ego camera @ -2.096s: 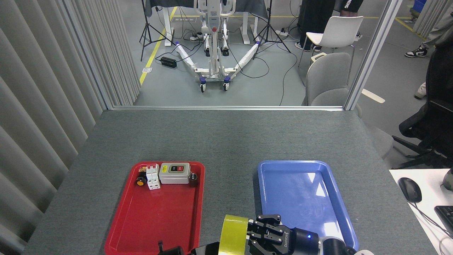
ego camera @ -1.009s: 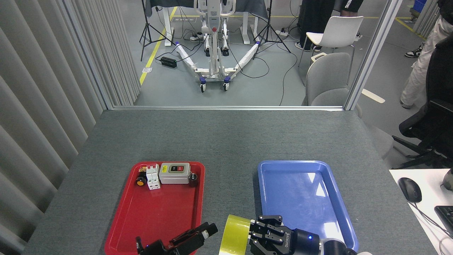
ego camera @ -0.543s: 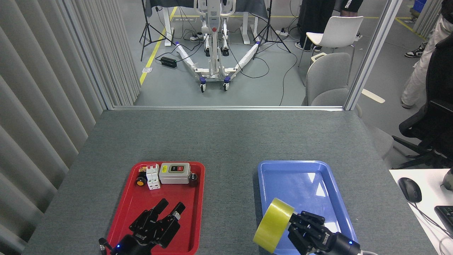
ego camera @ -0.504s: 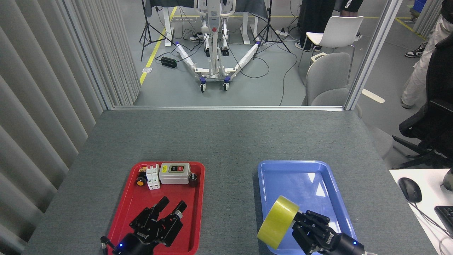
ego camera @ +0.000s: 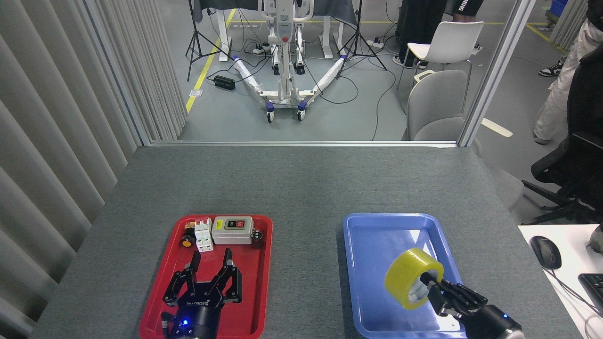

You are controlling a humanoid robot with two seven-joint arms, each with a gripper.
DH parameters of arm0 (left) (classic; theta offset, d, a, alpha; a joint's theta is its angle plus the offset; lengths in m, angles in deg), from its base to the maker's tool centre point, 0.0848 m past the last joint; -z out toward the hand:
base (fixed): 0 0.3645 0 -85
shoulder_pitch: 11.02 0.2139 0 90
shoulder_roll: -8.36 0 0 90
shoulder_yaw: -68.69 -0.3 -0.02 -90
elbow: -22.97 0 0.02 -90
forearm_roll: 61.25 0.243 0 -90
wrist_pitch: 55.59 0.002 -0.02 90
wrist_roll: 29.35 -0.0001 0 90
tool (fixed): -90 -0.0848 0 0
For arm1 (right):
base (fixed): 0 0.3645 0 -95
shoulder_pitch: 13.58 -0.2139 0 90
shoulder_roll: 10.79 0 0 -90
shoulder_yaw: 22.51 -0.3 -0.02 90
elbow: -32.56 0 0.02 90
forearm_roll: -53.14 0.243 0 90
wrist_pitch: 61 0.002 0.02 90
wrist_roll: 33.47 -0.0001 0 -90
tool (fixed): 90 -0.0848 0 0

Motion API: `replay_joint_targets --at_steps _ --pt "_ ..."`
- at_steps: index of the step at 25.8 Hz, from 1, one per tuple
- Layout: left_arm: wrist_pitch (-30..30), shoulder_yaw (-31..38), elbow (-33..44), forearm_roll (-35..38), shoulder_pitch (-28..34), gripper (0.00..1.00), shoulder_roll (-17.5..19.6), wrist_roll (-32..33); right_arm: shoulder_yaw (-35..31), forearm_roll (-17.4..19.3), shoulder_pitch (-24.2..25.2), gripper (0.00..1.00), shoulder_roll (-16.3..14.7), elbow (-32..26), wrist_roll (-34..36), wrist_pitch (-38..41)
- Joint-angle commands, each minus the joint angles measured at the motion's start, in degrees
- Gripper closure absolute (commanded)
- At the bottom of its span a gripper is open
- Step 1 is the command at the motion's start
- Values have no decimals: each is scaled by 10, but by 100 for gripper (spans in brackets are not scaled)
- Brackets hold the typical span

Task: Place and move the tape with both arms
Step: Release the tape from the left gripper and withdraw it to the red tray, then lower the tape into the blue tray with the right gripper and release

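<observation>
Taking the blue tray (ego camera: 358, 263) as my landmark, everything left of it belonged to my idle arm. My left gripper (ego camera: 210, 278) hung over the near half of the red tray (ego camera: 264, 282), well to the left of the blue tray, its fingers spread wide and holding nothing. Beyond it, at that tray's far end, sat a small yellow button (ego camera: 187, 243), a white breaker (ego camera: 203, 234) and a grey switch box (ego camera: 232, 230), all clear of my fingers.

Between the two trays ran a bare strip of grey table (ego camera: 301, 188), free for crossing.

Over the blue tray's near right part, my right gripper (ego camera: 435, 291) held the tape (ego camera: 412, 277). One finger reached into the core and the roll was clamped by its wall, so the jaws were closed on it. The roll's axis lay tilted, its open core facing back toward me and to the right, its yellow band facing left and away. It looked lifted off the tray floor, though I could not tell by how much.

My right arm was plainly the nearer one, so I judged the setting-down to be its job. The tray's floor was otherwise empty, with its right rim close beside my wrist and most open room lying toward the far left.
</observation>
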Motion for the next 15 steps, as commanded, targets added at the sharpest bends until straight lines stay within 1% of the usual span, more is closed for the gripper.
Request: replay_joint_targets --at_steps 1,2,4,5,6,7,9,11,15 --pt "11 -3 -21 7 0 18 0 -4 49 -25 -15 75 -57 19 -11 -122" --pt "11 -3 -22 8 0 14 2 -2 73 -23 -17 75 -80 29 -11 -152" --pt "10 -3 -22 7 2 13 3 -1 120 -20 -40 75 -117 46 -11 -206" --pt "8 -3 -21 7 3 12 3 -1 143 -11 -49 75 -134 54 -12 -230" --pt "8 -3 -20 7 3 10 3 -1 163 7 -58 75 -147 62 -12 -250" --pt "8 -3 -19 7 3 1 3 -1 179 32 -70 75 -158 70 -14 -265" --pt "6 -2 -17 6 3 0 3 -2 216 69 -95 75 -180 85 -38 -292" --pt "6 0 -15 5 4 0 3 -5 244 90 -116 75 -195 89 -69 -322" --pt "6 18 -3 4 4 0 3 -5 290 97 -150 75 -202 95 -93 -385"
